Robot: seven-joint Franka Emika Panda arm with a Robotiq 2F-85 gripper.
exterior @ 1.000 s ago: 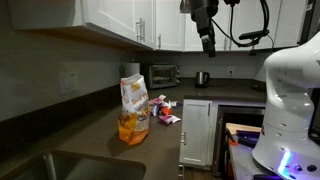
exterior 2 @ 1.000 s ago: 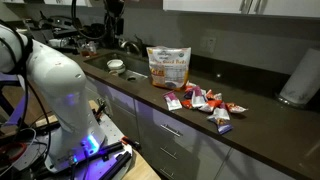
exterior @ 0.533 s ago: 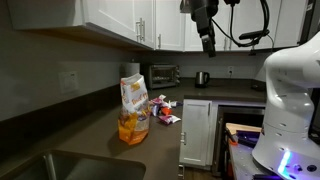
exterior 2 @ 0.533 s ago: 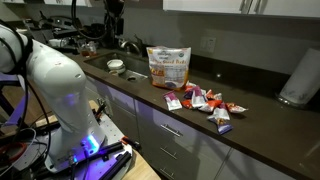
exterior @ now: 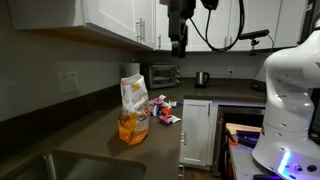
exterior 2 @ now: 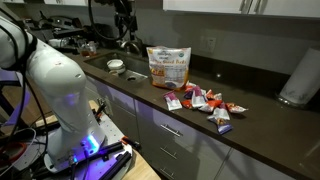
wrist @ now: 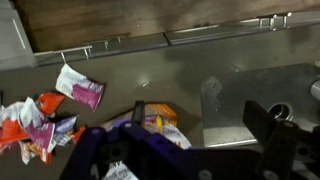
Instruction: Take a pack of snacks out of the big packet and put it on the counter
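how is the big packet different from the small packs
The big packet stands upright; the small packs lie flat in a heap. The big packet is far larger, with a translucent orange bottom; the small packs are red and white. Both rest on the counter.

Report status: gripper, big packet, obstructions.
Gripper high over counter, jaws open, empty. Big packet upright on counter, untouched. Small packs loose beside it, none blocking its top.
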